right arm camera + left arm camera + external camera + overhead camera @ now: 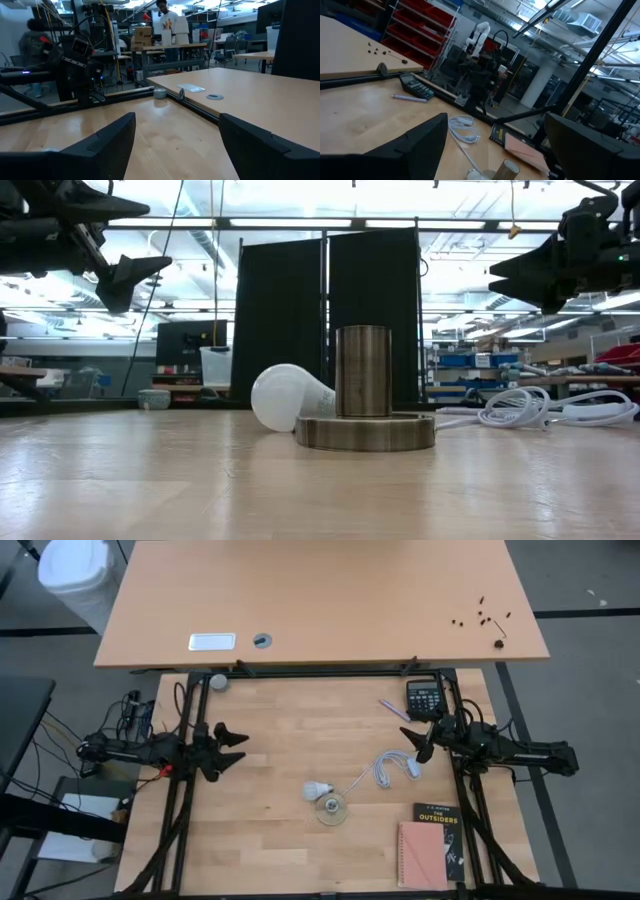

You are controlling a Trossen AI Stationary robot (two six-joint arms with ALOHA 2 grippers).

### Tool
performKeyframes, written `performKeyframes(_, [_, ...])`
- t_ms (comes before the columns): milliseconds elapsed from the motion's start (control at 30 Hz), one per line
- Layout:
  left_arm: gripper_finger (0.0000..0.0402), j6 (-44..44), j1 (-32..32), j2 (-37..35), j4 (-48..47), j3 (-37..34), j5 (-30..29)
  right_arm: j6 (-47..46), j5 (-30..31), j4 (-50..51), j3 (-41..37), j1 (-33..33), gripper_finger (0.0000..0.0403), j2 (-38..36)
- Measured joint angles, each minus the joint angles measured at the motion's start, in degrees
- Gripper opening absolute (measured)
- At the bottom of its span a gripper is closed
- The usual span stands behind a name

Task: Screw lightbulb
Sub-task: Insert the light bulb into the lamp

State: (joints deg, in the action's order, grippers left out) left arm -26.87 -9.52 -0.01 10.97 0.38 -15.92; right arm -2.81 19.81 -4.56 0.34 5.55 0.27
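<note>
The lightbulb [317, 789] lies beside the socket [330, 808], between the spread, empty left gripper [232, 748] and right gripper [414, 734].

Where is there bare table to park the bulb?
Bare wood between the left claw and the lightbulb, and below them. Crowded on the right: cord, calculator, pen, books, right claw.

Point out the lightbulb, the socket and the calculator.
lightbulb [316, 789]: high view, on the white globe.
socket [362, 370]: low view, on the upright metal cylinder.
calculator [423, 696]: high view, on its keypad.
</note>
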Motion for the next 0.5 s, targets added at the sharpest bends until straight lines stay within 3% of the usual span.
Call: performKeyframes(500, [0.0337,1.16,-0.02,0.00,0.37,-0.02,-1.18,-1.10,0.07,-0.85,0.02,0.10,0.0293,-0.02])
